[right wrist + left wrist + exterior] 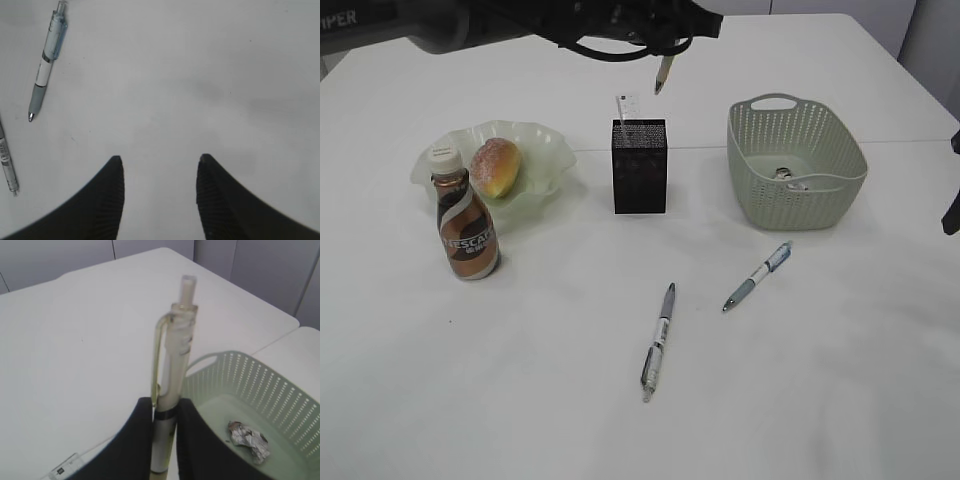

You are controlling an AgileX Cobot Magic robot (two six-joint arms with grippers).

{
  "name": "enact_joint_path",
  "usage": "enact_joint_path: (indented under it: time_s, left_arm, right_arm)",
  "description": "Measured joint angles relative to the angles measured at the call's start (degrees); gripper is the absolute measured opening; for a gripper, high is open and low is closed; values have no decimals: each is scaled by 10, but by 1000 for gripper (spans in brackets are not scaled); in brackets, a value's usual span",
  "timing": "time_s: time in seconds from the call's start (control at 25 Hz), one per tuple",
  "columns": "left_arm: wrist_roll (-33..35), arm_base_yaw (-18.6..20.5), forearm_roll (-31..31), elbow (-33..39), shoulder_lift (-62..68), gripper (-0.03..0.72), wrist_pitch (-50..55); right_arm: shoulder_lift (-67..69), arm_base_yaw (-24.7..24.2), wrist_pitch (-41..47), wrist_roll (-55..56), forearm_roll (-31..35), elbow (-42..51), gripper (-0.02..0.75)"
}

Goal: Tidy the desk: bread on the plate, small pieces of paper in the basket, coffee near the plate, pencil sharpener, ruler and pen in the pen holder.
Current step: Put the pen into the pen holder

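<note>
My left gripper [165, 407] is shut on a pale pen [172, 375], which hangs tip down [663, 72] above and slightly right of the black pen holder [639, 167]. A ruler [626, 108] sticks up out of the holder. Two more pens lie on the table, a grey one [658, 340] and a blue one [757, 275]. My right gripper [159, 162] stands open over bare table, to the right of the blue pen [47, 60]. The bread [495, 167] sits on the plate [545, 150], with the coffee bottle [466, 225] just in front. Crumpled paper [247, 437] lies in the basket [795, 160]. No pencil sharpener shows.
The table's far edge runs behind the plate, holder and basket. A seam between two tabletops passes behind the basket on the right. A dark part of the right arm [952, 205] shows at the right edge of the exterior view.
</note>
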Motion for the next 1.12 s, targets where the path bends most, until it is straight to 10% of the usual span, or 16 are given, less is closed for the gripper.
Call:
enact_joint_path:
  time_s: [1.12]
  left_arm:
    - [-3,57,-72,0,86,69,-136]
  right_arm:
    - [0,0,0,-28,0,0,379]
